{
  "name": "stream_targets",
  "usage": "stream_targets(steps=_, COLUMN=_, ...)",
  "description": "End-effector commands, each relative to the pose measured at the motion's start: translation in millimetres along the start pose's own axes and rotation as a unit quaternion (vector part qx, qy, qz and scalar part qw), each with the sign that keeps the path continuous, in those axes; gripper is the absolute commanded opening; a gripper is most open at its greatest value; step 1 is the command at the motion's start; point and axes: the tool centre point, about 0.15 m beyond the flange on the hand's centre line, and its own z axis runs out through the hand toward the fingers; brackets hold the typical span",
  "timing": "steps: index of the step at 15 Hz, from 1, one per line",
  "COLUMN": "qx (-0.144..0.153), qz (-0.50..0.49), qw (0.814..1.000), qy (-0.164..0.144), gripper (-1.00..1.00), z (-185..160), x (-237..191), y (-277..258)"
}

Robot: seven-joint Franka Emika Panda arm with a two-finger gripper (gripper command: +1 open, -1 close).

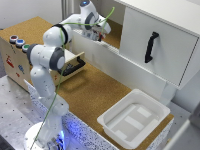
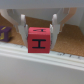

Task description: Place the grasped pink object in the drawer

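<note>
The arm is stretched out over the far side of the cork-topped table (image 1: 95,95), its gripper (image 1: 96,31) at the open part of the cabinet, left of the white door (image 1: 155,42). From the exterior view that is all that can be said — the fingers and what they carry are too small to read there.

The wrist view settles it. The gripper (image 2: 39,31) is clamped on the pink object (image 2: 39,40), which shows here as a pinkish-red cube with a black letter H on its face, one white finger pressed to each side. It hangs clear, not resting on anything, with a cork-lined floor behind and below it. A pale rail runs across just under the cube — the top edge of the low white wall in front of the cabinet opening.

Holding it by opposite flat faces keeps the cube square and stops it twisting. Carrying it high makes sense too — it has to pass the wall before it can go down.

A small dark purple object (image 2: 4,33) sits on the cork floor off to one side, apart from the cube.

My read: the cube is still at the cabinet; carrying it to the drawer, lowering and release remain.
</note>
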Motion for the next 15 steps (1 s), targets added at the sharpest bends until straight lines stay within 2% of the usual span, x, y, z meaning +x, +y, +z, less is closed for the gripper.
stream_targets(steps=1, qx=0.089, qz=-0.075, qw=0.992, qy=0.053, gripper=-1.00, z=-59.3, x=-94.9, y=-29.6)
stream_targets(steps=4, qx=0.152, qz=-0.086, qw=0.983, qy=0.047, gripper=-1.00, z=-63.2, x=-130.5, y=-63.0)
stream_targets(steps=5, qx=0.185, qz=-0.088, qw=0.978, qy=0.041, gripper=-1.00, z=-62.4, x=-143.5, y=-79.4)
stream_targets(steps=7, qx=0.228, qz=-0.127, qw=0.965, qy=0.036, gripper=-1.00, z=-67.0, x=-157.0, y=-110.2)
stream_targets(steps=9, qx=0.235, qz=-0.176, qw=0.956, qy=0.029, gripper=-1.00, z=-66.9, x=-159.5, y=-131.0)
stream_targets(steps=10, qx=0.227, qz=-0.216, qw=0.949, qy=0.026, gripper=-1.00, z=-62.7, x=-158.4, y=-142.7)
stream_targets(steps=11, qx=0.218, qz=-0.247, qw=0.944, qy=0.008, gripper=-1.00, z=-54.0, x=-156.6, y=-150.6)
stream_targets(steps=14, qx=0.221, qz=-0.339, qw=0.914, qy=-0.012, gripper=-1.00, z=-29.9, x=-138.2, y=-170.5)
stream_targets(steps=15, qx=0.232, qz=-0.365, qw=0.901, qy=-0.015, gripper=-1.00, z=-21.7, x=-132.3, y=-175.9)
